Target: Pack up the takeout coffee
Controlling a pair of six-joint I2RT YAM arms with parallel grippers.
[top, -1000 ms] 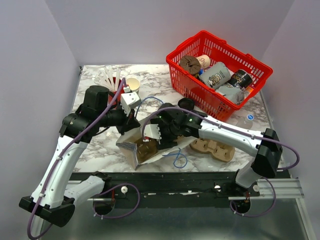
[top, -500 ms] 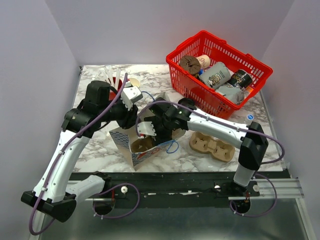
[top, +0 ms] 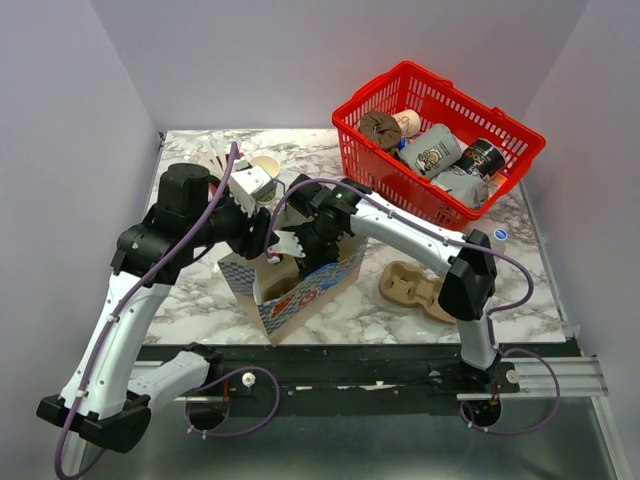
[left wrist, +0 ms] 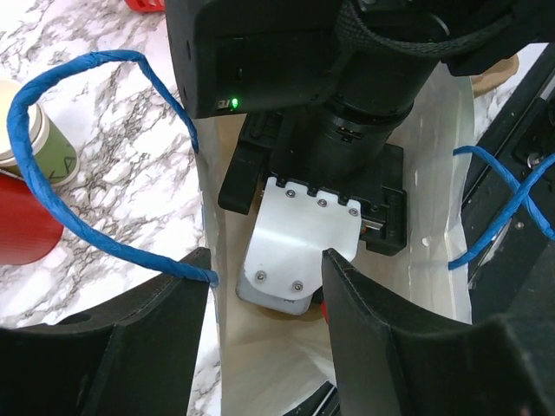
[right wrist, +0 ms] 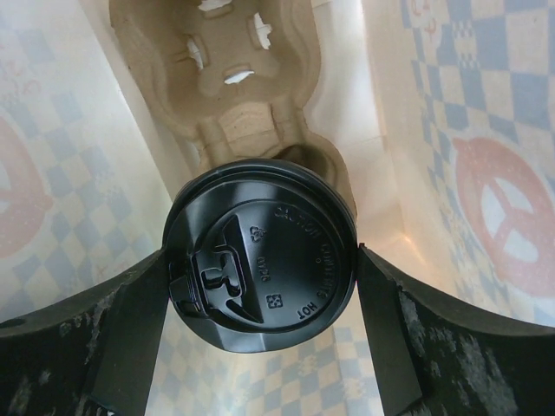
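The takeout coffee [right wrist: 260,273] shows only its round black lid, seen in the right wrist view. My right gripper [right wrist: 260,260] is shut on it, one finger against each side of the lid. Cup and gripper hang inside the blue-checked paper bag [top: 310,295], above a cardboard cup carrier [right wrist: 234,78] on the bag's floor. From above, the right gripper [top: 290,262] reaches down through the bag's mouth and hides the cup. My left gripper [left wrist: 264,260] stands open at the bag's left rim, its jaws either side of the paper wall near a blue handle [left wrist: 95,234].
A second cup carrier [top: 415,290] lies on the marble right of the bag. The red basket [top: 440,215] with cans and packets stands at the back right, a water bottle [top: 495,240] beside it. A lidless green cup [left wrist: 43,147] and a red cup [left wrist: 26,225] stand back left.
The bag's front wall has gone from leaning outward to standing upright. My right gripper has held the coffee almost still in the bag. My left gripper has let go of the rim and opened.
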